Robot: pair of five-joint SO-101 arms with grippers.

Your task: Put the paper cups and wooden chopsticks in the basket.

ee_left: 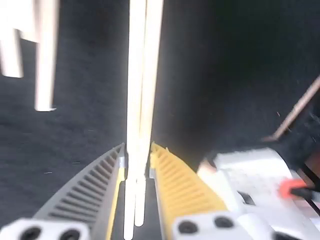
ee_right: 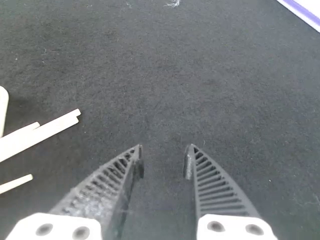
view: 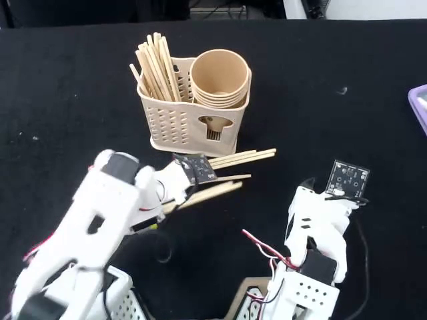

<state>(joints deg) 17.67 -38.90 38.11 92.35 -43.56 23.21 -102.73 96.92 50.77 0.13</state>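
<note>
The left pincer [ee_left: 137, 165] is clamped on a pair of wooden chopsticks [ee_left: 142, 75], just in front of the basket [view: 180, 127] on the black surface [view: 67, 80]. The cream basket stands upright — a bundle of chopsticks [view: 157, 63] leans in its left compartment, and a stack of paper cups [view: 220, 80] sits in its right. Loose chopsticks [view: 243, 158] lie on the surface by the basket's front right corner. Farther right, the right pincer [ee_right: 162, 160] hangs agape over bare surface, gripping nothing.
</note>
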